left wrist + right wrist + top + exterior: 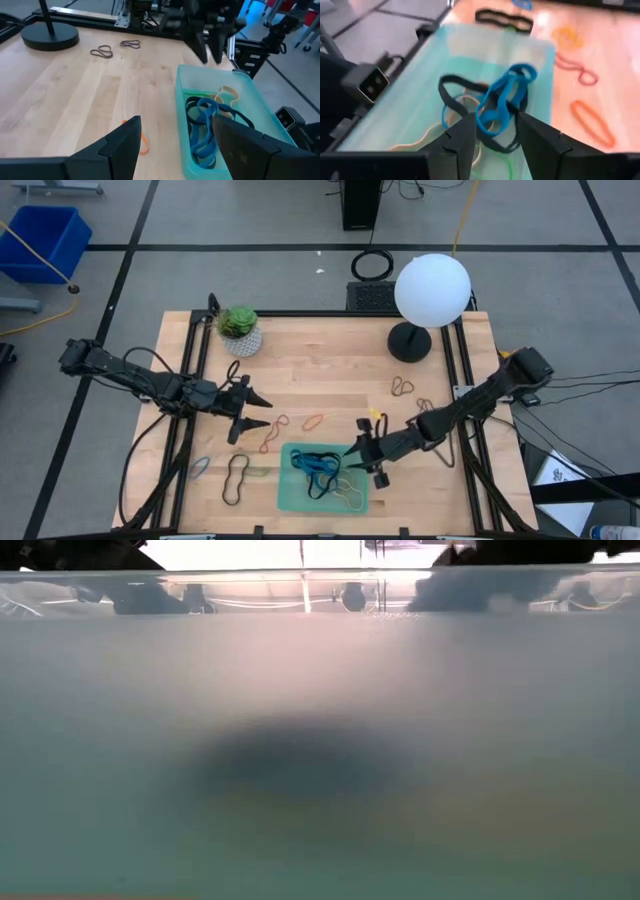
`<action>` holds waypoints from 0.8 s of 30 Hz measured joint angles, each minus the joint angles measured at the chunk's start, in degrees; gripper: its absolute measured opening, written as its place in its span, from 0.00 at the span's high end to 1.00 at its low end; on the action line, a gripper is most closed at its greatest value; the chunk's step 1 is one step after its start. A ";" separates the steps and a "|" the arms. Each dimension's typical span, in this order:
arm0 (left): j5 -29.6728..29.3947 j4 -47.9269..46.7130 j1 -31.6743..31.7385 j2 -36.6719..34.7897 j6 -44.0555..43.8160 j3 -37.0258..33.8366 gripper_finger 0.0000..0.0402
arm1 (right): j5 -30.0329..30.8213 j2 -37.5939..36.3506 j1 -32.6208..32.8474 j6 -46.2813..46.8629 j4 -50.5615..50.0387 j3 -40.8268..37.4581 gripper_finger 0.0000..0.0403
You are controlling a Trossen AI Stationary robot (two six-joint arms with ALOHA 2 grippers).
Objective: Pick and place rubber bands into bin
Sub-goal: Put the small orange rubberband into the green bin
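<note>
Green and translucent, the bin (288, 498) sits at the lower centre of the high view, low on the wooden table (330, 360). Inside it I count a blue rubber band (502, 97), a black rubber band (451, 86), a tan rubber band (422, 139) and a thin green rubber band (502, 162); they overlap, so there may be more underneath.

My right gripper (356, 452) hangs at the bin's right edge, just above the blue loop, its two dark fingers (462, 134) spread apart with nothing between them. My left gripper (262, 409) waits left of centre, fingers wide apart and bare.

Outside the bin in the high view I count seven bands: an orange band (313, 421) and a red band (272, 434) just above the bin, a long black band (236, 477) and a pale blue band (200, 469) at lower left, a pale green band beside the long black one, and two dark bands (402, 387) right of centre near the white globe lamp (431, 288). Something yellow by my right wrist is too small to name.

The low view is nearly all blur behind the bin's wall; only dark arm shapes show along its top. The lamp's globe hides most of its own stem
</note>
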 joint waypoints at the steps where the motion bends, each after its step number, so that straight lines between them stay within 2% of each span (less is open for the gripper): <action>1: -0.16 0.09 -0.02 -0.01 0.02 0.00 0.36 | -0.02 -1.46 0.00 -0.12 -1.04 0.00 0.64; 5: -2.25 0.72 -0.02 -0.02 -0.01 0.00 0.36 | 0.03 -7.14 0.00 -0.22 -6.49 -0.20 0.64; 13: -7.57 1.36 0.00 -0.02 -0.64 0.00 0.36 | 0.44 -16.18 0.00 -0.46 -6.51 -6.74 0.65; 17: -8.13 1.16 0.27 0.23 -1.25 0.23 0.36 | 4.56 -18.79 -0.34 -0.58 -6.00 -9.82 0.64; 20: -7.70 0.73 1.41 1.90 -1.56 1.27 0.36 | 7.61 -19.66 -1.00 -2.08 -3.63 -12.42 0.65; 24: -7.59 -3.35 3.81 8.05 -1.22 6.00 0.36 | 7.59 -19.99 -3.06 -4.95 1.97 -15.91 0.65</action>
